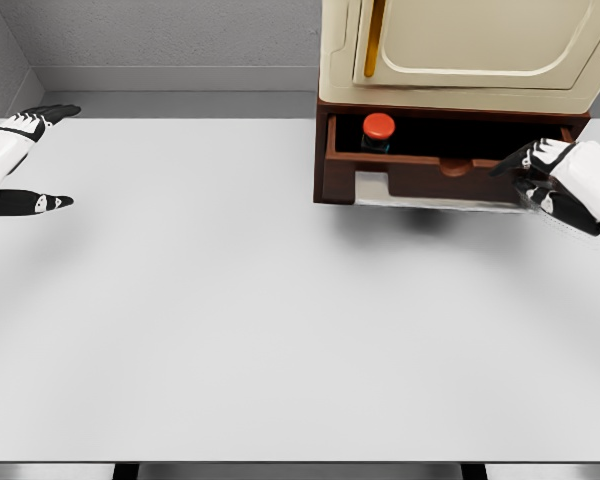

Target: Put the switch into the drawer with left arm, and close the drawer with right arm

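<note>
The switch (378, 131), a dark body with a red round button, sits inside the brown drawer (420, 178) at its left end. The drawer stands pulled out from the brown cabinet under a cream appliance. My right hand (536, 176) is at the drawer's right front end, fingers loosely spread, touching or almost touching the front panel and holding nothing. My left hand (30, 160) hovers at the far left edge of the table, fingers spread wide, far from the drawer.
The cream appliance (460, 50) with an orange handle (374, 38) tops the cabinet at the back right. The white table (230, 320) spreads across the view; a grey wall runs behind it.
</note>
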`<act>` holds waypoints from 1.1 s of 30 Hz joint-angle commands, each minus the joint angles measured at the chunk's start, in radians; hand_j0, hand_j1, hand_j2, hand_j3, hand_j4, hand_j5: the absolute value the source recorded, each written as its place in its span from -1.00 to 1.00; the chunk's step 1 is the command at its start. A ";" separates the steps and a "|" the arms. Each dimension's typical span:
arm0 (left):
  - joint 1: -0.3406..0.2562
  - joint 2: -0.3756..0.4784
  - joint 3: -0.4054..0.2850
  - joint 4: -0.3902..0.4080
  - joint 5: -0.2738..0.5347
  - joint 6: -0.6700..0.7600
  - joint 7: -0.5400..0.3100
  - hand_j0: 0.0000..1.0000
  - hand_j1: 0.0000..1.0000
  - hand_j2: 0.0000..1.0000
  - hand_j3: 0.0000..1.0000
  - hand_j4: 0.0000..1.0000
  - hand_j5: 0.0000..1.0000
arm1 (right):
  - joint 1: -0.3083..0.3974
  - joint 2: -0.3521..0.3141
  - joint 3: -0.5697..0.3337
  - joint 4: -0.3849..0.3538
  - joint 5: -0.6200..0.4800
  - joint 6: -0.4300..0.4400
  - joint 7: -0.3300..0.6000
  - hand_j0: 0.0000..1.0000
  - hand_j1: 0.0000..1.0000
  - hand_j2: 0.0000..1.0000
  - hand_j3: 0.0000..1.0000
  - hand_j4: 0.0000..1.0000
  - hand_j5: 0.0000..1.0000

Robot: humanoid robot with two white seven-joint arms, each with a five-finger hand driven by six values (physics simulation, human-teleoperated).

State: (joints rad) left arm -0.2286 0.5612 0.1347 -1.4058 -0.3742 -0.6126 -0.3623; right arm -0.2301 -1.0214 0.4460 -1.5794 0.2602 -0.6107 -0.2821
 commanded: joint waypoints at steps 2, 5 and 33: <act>0.000 0.002 0.000 0.001 0.008 0.002 0.000 1.00 1.00 1.00 1.00 1.00 1.00 | -0.012 0.021 0.054 0.052 -0.004 0.000 0.000 0.10 0.10 0.10 0.10 0.10 0.10; 0.000 0.000 0.000 0.001 0.008 0.002 0.000 1.00 1.00 1.00 1.00 1.00 1.00 | -0.037 0.021 0.056 0.075 -0.006 0.000 0.000 0.10 0.10 0.10 0.10 0.10 0.10; -0.003 -0.083 -0.006 -0.099 -0.002 0.002 -0.041 1.00 1.00 1.00 1.00 1.00 1.00 | 0.021 -0.292 0.033 0.064 -0.102 0.000 -0.005 -0.57 -0.57 -0.57 -0.57 -0.57 -0.57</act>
State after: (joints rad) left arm -0.2316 0.4897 0.1290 -1.4926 -0.3835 -0.6127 -0.3913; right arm -0.2086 -1.3005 0.4857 -1.5158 0.1676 -0.6098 -0.2851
